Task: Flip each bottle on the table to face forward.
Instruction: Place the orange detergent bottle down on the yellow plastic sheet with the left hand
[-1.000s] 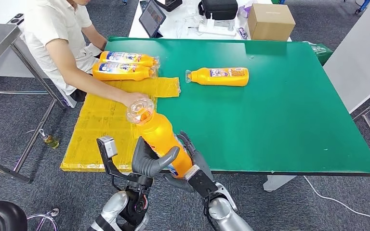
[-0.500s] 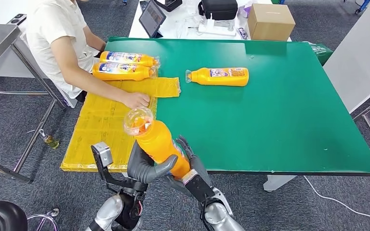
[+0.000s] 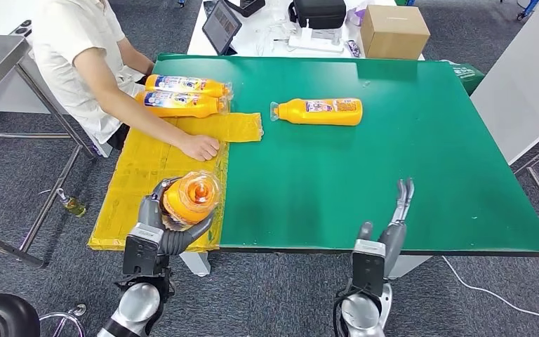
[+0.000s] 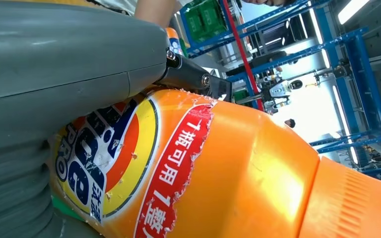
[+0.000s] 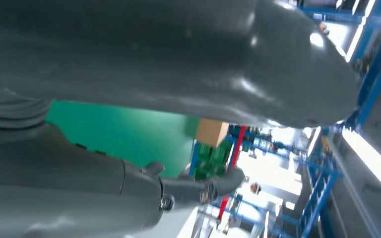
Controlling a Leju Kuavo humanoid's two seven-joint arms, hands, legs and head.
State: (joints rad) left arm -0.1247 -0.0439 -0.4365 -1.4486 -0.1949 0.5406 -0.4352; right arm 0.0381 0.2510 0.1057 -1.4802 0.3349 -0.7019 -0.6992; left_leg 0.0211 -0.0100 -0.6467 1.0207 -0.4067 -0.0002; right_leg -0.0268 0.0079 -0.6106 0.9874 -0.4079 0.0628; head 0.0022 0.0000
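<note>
Head view: left hand [image 3: 160,235] grips orange bottle [image 3: 191,199], cap toward camera, at near-left edge of green desk [image 3: 407,161]. Right hand [image 3: 391,221] empty, fingers extended, at near edge. Three bottles lie farther back; a person's hand [image 3: 200,147] rests on yellow mat [image 3: 140,182].

Left wrist view: held bottle's label [image 4: 129,163] faces lens.

Right wrist view: fingers [image 5: 198,191] apart.

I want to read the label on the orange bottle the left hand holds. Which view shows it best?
The left wrist view: the orange plastic bottle shows its blue-and-red label up close. The head view shows just its clear cap end in the left hand. The right wrist view shows green table instead.
</note>
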